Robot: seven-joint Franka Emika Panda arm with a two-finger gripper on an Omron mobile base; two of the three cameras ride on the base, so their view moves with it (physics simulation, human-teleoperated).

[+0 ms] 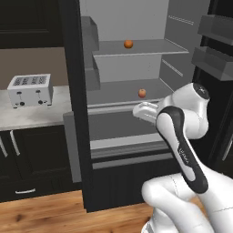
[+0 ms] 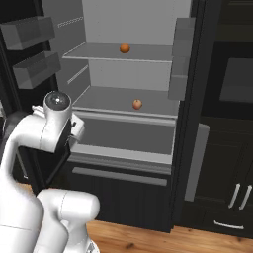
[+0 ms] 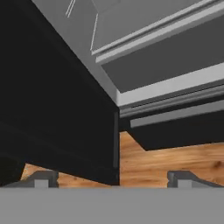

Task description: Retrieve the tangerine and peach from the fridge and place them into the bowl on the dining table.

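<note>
Flat, even rendered lighting with no visible lamp and no glare. The fridge (image 1: 132, 68) interior reads as soft mid grey, brightest on its back wall at the top centre of both base views, while the doors and cabinets around it fall to near black with little detail. Shadows are faint: only slight darkening under the shelves. The white arm in the lower right of the left base view shows gentle shading and a soft sheen. Edges look mildly soft and low in resolution. In the hand view, the upper left is a large, featureless dark mass; the wooden floor (image 3: 175, 159) at lower right is warm and clear.
</note>
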